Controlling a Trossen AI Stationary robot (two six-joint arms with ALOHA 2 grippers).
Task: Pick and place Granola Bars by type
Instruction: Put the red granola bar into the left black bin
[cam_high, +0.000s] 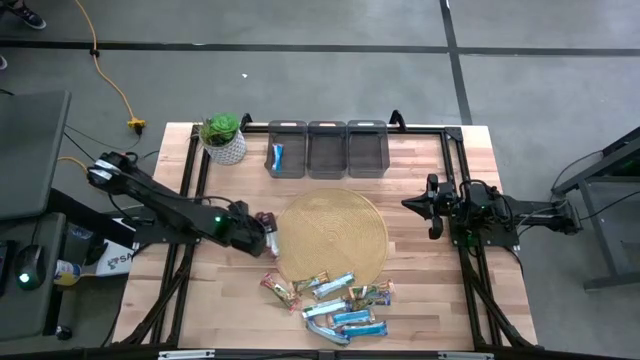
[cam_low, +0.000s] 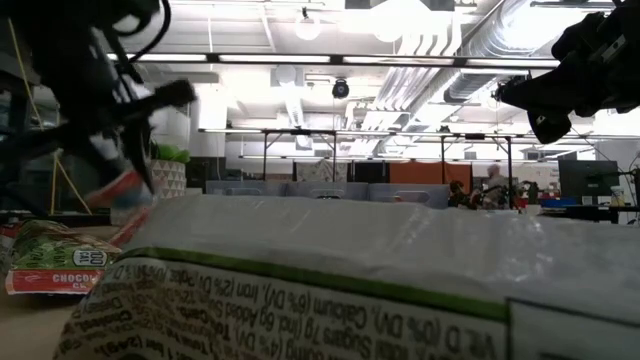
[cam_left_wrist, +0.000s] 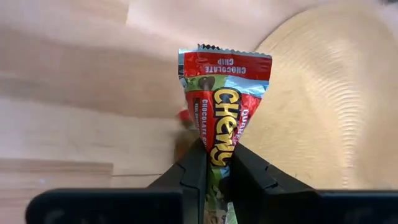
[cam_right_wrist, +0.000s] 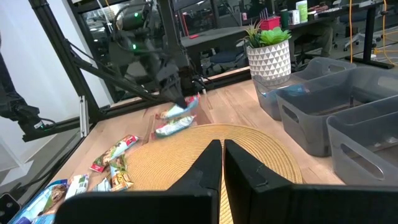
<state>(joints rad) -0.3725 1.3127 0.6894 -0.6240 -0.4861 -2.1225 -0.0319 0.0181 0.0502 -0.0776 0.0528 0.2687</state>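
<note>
My left gripper (cam_high: 263, 236) hangs just off the left edge of the round woven mat (cam_high: 333, 236), shut on a red granola bar (cam_left_wrist: 219, 106). The same bar shows below its fingers in the low view (cam_low: 118, 188) and in the right wrist view (cam_right_wrist: 191, 101). Several other bars lie in a loose pile (cam_high: 335, 302) at the mat's near edge. One blue bar (cam_high: 278, 155) lies in the left bin (cam_high: 287, 148). My right gripper (cam_right_wrist: 222, 163) waits shut at the table's right side, level and above the table. My left gripper pinches the red bar between its two fingers (cam_left_wrist: 194, 171) at one end of the wrapper (cam_left_wrist: 217, 163), on its long side edges. The fingers slant down toward the mat and run along the bar. The bar sticks out past the fingertips, lifted clear of the table, its crimped far end (cam_left_wrist: 227, 62) free.
Three dark bins stand in a row at the far edge, the middle one (cam_high: 327, 148) and the right one (cam_high: 367, 148) among them. A potted plant (cam_high: 222, 137) stands to their left. One pale bar lies by the mat under the left gripper. A large wrapper (cam_low: 350, 290) fills the low view.
</note>
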